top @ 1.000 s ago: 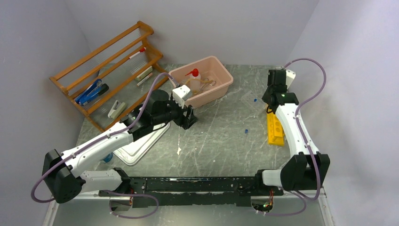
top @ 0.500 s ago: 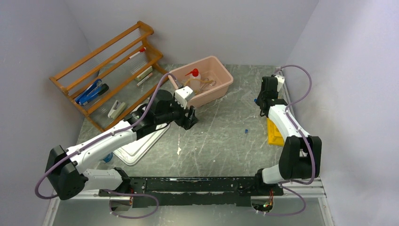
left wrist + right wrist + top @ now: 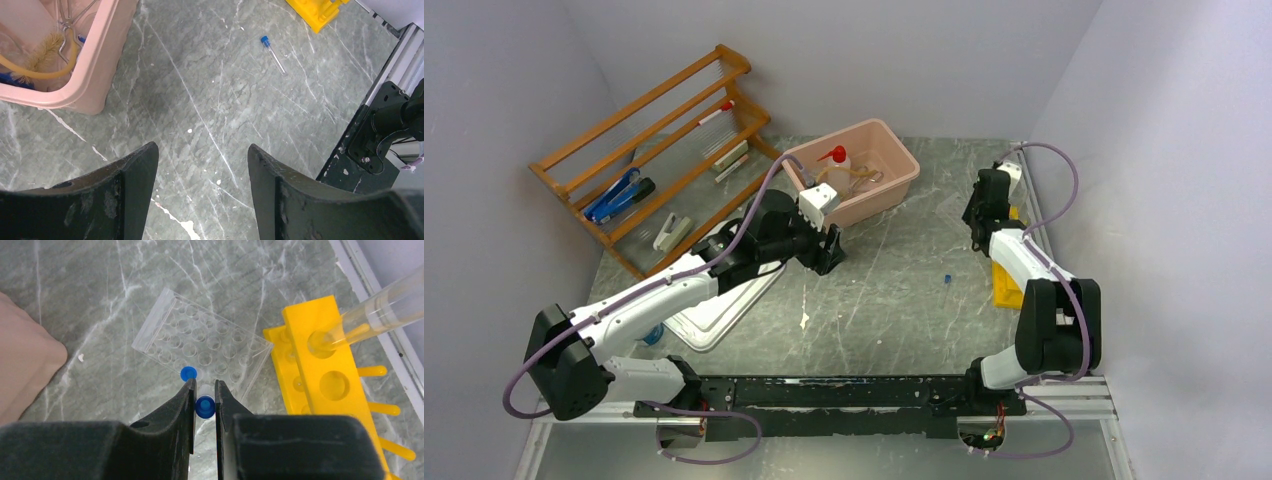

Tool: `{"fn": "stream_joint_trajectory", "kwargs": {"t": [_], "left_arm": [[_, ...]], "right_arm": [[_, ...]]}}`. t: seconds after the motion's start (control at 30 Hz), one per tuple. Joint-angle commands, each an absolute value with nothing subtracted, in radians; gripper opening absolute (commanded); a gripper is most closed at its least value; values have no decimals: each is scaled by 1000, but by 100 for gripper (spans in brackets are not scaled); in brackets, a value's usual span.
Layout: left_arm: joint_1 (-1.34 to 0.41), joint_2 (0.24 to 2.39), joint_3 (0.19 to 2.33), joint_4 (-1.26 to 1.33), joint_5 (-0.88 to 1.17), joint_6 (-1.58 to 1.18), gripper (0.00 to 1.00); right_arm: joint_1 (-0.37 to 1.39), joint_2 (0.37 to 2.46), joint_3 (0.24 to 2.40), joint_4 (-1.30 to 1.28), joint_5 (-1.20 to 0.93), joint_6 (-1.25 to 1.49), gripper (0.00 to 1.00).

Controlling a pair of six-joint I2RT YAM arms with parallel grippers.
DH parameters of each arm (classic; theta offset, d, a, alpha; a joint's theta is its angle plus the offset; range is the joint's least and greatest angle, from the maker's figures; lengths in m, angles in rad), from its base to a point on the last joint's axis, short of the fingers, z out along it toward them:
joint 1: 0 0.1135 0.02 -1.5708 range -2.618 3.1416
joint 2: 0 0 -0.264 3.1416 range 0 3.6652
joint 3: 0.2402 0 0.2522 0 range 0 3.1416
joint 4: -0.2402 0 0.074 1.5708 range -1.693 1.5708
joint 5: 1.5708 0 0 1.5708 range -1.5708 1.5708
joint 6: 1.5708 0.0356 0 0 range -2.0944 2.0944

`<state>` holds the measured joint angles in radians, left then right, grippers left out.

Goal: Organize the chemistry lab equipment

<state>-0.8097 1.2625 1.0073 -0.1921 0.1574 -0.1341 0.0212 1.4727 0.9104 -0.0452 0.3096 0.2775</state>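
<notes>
No writing can be read anywhere; whatever print is on the items in the orange wooden shelf rack (image 3: 649,150) at far left is too small to tell. That rack leans against the wall and carries a blue tool (image 3: 619,195) and a red-capped tube (image 3: 716,113).

The left gripper (image 3: 202,155) hovers over the grey marbled table (image 3: 894,300), its black jaws spread wide with nothing between them. Just beyond it is the pink plastic tub (image 3: 894,185). The white red-capped squeeze bottle (image 3: 836,165) stands upright inside, with the tan rubber tubing (image 3: 45,75) curled beside a bristle brush (image 3: 45,50) and the metal tongs (image 3: 874,178).

Further right, a blue-capped clear tube (image 3: 273,48) lies flat and alone on the table, well apart from both arms.

The right gripper (image 3: 205,390) is pinched nearly closed on a second blue-capped tube (image 3: 205,406), whose round blue cap shows between the fingertips and faces the wrist camera. Below it lies a clear well plate (image 3: 200,342) with rows of round wells. A blue-capped tube stands in a well at the plate's near edge.

The yellow tube rack (image 3: 325,380) lies just right of the plate, by the table's right edge. It is bright moulded plastic with round holes and side pegs. One clear tube (image 3: 370,315) stands tilted in a hole.
</notes>
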Motion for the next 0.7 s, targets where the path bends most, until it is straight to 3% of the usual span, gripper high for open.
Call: {"fn": "stream_joint_trajectory", "kwargs": {"t": [0.0, 0.67], "left_arm": [[-808, 1253, 1044, -184, 144, -137, 69], [-808, 1236, 1025, -164, 147, -143, 69]], "right_arm": [[15, 1470, 859, 52, 285, 262, 11], [14, 1447, 829, 104, 334, 239, 12]]}}
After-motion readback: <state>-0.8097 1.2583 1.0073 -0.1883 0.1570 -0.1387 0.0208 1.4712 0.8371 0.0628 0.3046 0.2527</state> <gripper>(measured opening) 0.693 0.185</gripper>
